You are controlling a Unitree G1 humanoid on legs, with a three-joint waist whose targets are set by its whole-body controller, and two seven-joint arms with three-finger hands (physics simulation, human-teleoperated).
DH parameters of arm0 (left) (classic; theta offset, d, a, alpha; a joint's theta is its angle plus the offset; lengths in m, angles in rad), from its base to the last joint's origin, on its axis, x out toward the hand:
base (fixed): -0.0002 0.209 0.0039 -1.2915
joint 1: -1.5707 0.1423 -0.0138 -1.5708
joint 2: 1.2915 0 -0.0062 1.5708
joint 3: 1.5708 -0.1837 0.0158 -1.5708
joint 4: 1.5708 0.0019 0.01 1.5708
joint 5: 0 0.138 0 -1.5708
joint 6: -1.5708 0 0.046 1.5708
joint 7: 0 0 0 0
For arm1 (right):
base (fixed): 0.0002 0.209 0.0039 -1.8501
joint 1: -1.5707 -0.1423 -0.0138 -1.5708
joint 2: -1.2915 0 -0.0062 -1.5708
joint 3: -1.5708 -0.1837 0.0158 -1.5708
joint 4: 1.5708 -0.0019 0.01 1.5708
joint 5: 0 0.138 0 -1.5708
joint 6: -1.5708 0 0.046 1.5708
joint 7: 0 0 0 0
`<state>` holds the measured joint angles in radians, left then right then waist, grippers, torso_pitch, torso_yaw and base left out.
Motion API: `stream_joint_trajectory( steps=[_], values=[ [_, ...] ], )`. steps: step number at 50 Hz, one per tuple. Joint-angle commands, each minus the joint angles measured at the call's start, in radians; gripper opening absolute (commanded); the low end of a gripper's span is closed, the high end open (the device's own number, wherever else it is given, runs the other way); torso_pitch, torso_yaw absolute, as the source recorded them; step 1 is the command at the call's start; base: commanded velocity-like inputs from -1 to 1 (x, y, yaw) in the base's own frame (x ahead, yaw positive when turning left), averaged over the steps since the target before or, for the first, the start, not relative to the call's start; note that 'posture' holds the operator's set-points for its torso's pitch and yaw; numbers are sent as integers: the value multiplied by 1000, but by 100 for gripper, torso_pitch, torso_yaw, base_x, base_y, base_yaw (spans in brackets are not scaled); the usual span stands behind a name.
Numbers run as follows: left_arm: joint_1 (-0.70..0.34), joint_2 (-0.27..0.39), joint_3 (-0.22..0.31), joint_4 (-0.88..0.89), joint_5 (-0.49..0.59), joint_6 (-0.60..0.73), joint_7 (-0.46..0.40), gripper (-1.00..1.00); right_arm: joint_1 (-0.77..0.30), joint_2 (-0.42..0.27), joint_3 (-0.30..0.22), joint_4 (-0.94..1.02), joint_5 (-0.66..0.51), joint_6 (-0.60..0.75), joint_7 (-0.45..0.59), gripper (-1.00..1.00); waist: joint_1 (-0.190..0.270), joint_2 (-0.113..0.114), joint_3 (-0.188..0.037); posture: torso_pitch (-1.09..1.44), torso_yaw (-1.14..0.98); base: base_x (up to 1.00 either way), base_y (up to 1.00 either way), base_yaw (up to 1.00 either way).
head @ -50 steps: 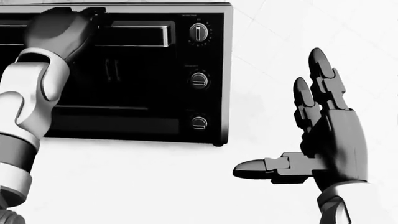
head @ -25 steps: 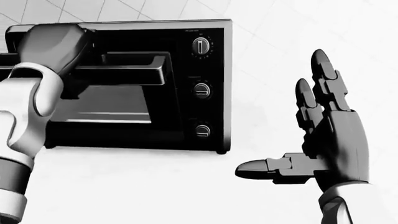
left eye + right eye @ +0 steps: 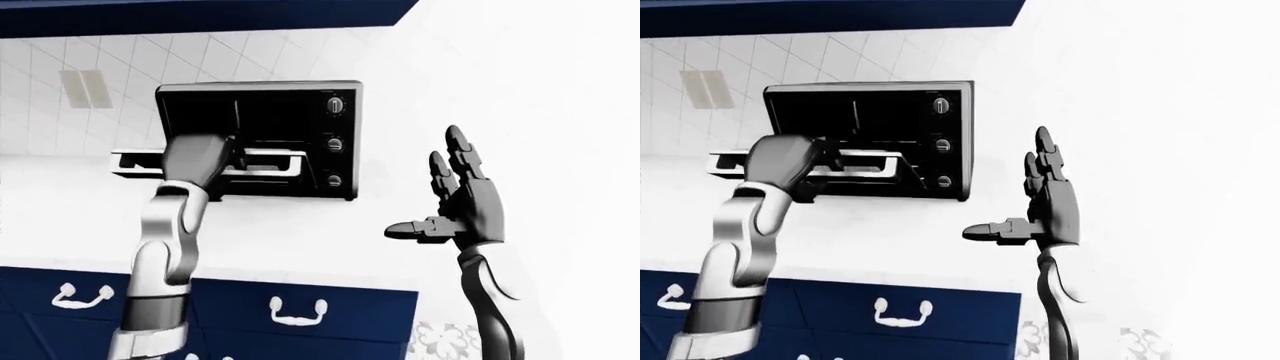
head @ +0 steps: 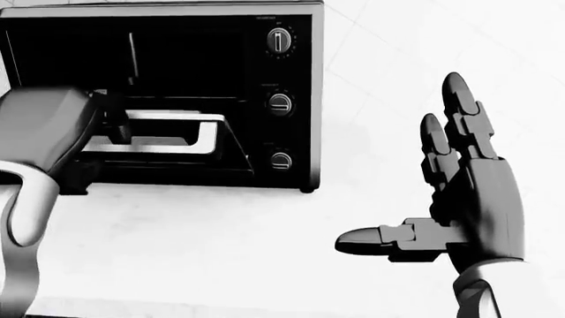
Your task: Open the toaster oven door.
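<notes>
The dark three-finger left hand (image 4: 44, 129) has its fingers curled round the pale metal bar handle (image 4: 167, 132) of the drop-down glass door (image 3: 215, 163), though the fingers themselves are mostly hidden behind the palm. A second ago that handle sat high against the black toaster oven (image 3: 258, 139); half a second ago the door was tilted partway; now it is further down, still slanted, and the dark cavity shows above it. By my reading the opening is only partly done, with more lowering remaining. The dark right hand (image 4: 463, 199) keeps its fingers spread wide, thumb out, holding nothing, well apart to the right of the three round knobs (image 4: 280, 103). The oven stands on a white counter (image 4: 220, 252) above blue drawers with white handles (image 3: 298, 309), against a white tiled wall (image 3: 60, 120) under a blue cabinet (image 3: 200, 15).
</notes>
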<state>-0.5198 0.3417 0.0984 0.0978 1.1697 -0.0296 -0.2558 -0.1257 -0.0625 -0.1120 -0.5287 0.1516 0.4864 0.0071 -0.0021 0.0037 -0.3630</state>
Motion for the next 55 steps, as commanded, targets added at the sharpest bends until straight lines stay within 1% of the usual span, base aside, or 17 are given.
stream_joint_trajectory(
  steps=[1,2,5,9,15,22,26,32,33,35,36,38,40,46,47,51,55],
  values=[
    [-19,14,20,3,14,22,-19,-61,-28,-4,-1,-29,1,-27,1,100,3,-1,6,-60,0,0,0,0],
    [13,10,17,-32,42,27,-4,-61,-27,-4,-2,-28,2,-29,2,100,4,-1,6,-60,0,0,0,0],
    [44,-1,17,-51,74,22,19,-62,-26,-5,-4,-29,3,-29,2,100,3,0,4,-60,0,0,0,0],
    [90,-11,23,-118,113,20,18,-59,-26,-6,-6,-30,5,-27,2,100,2,-1,2,-60,0,0,0,0],
    [132,-28,29,-163,126,11,12,-53,-26,-6,-7,-30,6,-27,2,100,0,-4,-1,-60,0,0,0,0],
    [204,-50,45,-288,131,6,-30,-51,-25,-7,-7,-29,7,-29,2,100,1,-2,-7,-60,0,0,0,0],
    [242,-65,51,-328,132,2,-32,-48,-25,-7,-9,-29,7,-29,3,100,0,-2,-10,-60,0,0,0,0],
    [296,-97,46,-408,140,-4,-48,-34,-27,-8,-9,-43,8,-14,0,100,6,-2,-19,-60,0,0,0,0],
    [311,-101,50,-423,139,-6,-50,-29,-26,-8,-10,-47,9,-11,-1,100,7,-2,-20,-60,0,0,0,0],
    [311,-102,51,-425,139,-7,-51,-29,-26,-8,-11,-47,9,-10,-1,100,9,-3,-22,-60,0,0,0,0],
    [342,-109,54,-447,137,-12,-50,-21,-26,-8,-10,-49,10,-8,-1,100,10,-3,-22,-60,0,0,0,0],
    [344,-111,55,-448,138,-14,-50,-21,-26,-8,-10,-49,10,-8,-1,100,12,-2,-24,-60,0,0,0,0],
    [379,-123,56,-487,138,-21,-61,-15,-26,-7,-10,-54,10,-4,-2,100,14,-1,-26,-60,0,0,0,0],
    [433,-143,66,-551,138,-40,-78,-11,-24,-8,-12,-34,10,-24,2,100,17,-1,-26,-60,0,0,0,0],
    [448,-149,70,-576,136,-42,-91,-7,-24,-8,-12,-29,9,-28,3,100,17,-2,-25,-60,0,0,0,0],
    [460,-156,76,-609,133,-48,-114,-3,-21,-7,-10,-22,8,-38,4,100,19,-3,-24,-60,0,0,0,0],
    [507,-173,87,-640,128,-62,-116,3,-20,-6,-8,-20,7,-40,4,100,20,-3,-24,-60,0,0,0,0]
  ],
)
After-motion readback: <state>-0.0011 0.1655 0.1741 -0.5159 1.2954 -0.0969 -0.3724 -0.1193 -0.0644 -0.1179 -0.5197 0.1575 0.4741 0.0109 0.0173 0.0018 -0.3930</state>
